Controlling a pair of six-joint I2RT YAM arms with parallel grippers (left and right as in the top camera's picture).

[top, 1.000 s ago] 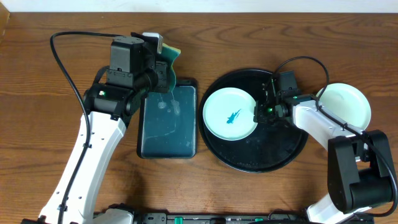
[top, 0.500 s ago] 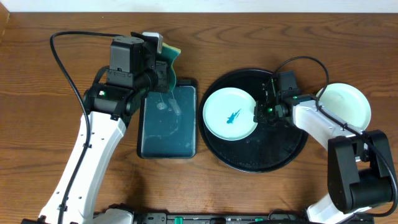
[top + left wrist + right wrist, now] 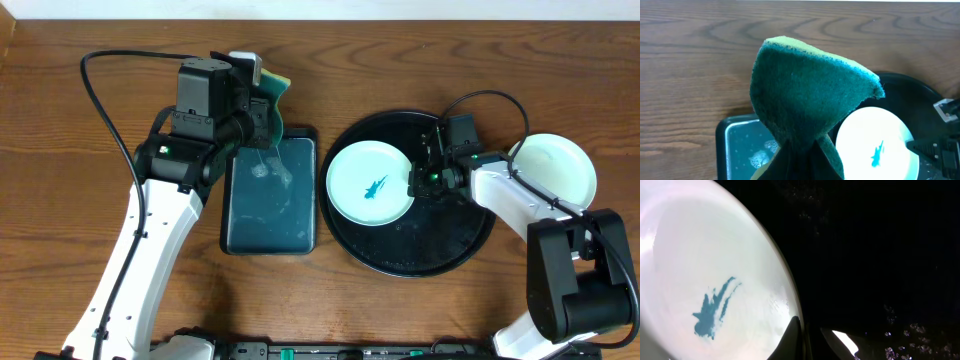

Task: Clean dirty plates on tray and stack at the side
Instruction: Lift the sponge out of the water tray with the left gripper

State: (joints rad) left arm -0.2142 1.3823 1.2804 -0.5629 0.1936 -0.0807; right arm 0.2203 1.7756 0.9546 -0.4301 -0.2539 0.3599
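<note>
Only the suds dripping from the sponge have visibly moved between the earlier overhead views and now. The left gripper sits at the same spot over the rectangular tray with the sponge pinched. The right gripper is unmoved at the rim of the smeared plate, which lies where it did on the black tray.

My left arm and right arm wear white shells between black joints; a green light glows near each wrist; a black cable loops from each.
</note>
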